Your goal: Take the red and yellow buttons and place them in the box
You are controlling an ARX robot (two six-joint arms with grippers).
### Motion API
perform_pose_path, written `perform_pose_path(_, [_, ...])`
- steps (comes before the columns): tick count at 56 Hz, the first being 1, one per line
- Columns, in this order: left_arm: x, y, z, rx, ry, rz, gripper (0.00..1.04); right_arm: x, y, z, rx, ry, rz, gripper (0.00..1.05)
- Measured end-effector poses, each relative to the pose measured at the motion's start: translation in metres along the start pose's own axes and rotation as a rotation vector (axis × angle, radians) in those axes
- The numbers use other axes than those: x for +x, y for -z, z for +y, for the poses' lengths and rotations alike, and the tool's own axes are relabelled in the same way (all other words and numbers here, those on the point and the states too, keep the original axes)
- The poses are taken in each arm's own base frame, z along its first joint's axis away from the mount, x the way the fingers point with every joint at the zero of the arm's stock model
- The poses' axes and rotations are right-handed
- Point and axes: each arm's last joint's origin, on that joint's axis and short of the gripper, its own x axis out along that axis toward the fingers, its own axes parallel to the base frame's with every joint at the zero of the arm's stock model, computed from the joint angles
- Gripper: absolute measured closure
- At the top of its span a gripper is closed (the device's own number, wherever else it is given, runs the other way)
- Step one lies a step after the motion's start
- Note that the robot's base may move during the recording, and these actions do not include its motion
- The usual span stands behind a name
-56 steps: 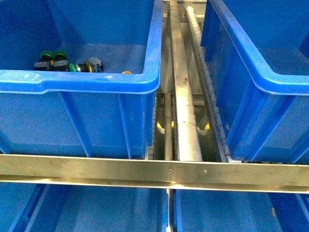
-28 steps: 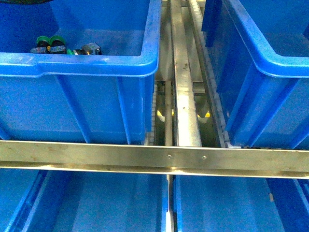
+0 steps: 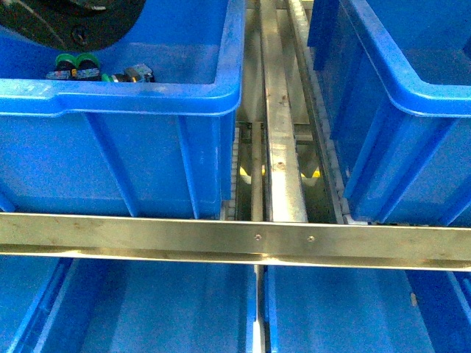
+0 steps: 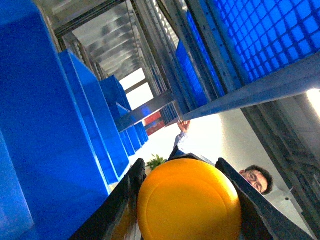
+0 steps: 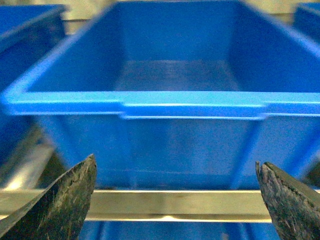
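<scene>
The yellow button (image 4: pixel 189 202) fills the left wrist view, its round cap held between the two dark fingers (image 4: pixel 125 200) of my left gripper (image 4: pixel 181 166), which is shut on it. In the front view a dark part of the left arm (image 3: pixel 73 22) hangs over the far left of a blue box (image 3: pixel 147 99). My right gripper (image 5: pixel 177 200) is open with nothing between its fingertips (image 5: pixel 75 192), and it faces an empty blue box (image 5: pixel 175 105). No red button is in view.
The left box holds green-capped buttons (image 3: pixel 73 62) and a blocky grey part (image 3: pixel 136 74). Another blue box (image 3: pixel 397 81) stands at the right, across a metal roller track (image 3: pixel 283 147). A metal rail (image 3: pixel 235 239) crosses the front, with lower bins (image 3: pixel 147 316) beneath.
The dark part of the left arm has come into the top left of the front view over the left box. The front view shifted slightly a second ago, then held.
</scene>
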Motion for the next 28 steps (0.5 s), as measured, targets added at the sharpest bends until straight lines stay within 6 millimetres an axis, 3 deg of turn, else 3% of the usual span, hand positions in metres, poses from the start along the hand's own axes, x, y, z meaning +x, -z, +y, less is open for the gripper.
perform_pose_path(4, [-0.001,0.003,0.000,-0.005,-0.010,0.011,0.71,0.008,-0.016,-0.008,0.005,0.232,-0.045,0.07])
perform_pose_path(8, [-0.002,0.002,-0.003,0.001,-0.016,0.013,0.72,0.023,-0.049,-0.019,0.031,0.354,-0.091,0.07])
perform_pose_path(14, [-0.004,0.002,-0.009,0.018,-0.019,0.013,0.72,0.050,-0.117,-0.046,0.185,0.364,-0.106,0.07])
perform_pose_path(17, [-0.005,0.001,-0.012,0.028,-0.018,0.010,0.72,0.057,-0.140,-0.057,0.327,0.351,-0.116,0.07])
perform_pose_path(22, [-0.007,0.000,-0.015,0.036,-0.018,0.006,0.72,0.063,-0.163,-0.073,0.580,0.349,-0.134,0.07])
perform_pose_path(28, [-0.007,0.000,-0.017,0.043,-0.018,0.006,0.72,0.065,-0.169,-0.074,0.887,0.304,-0.164,0.07])
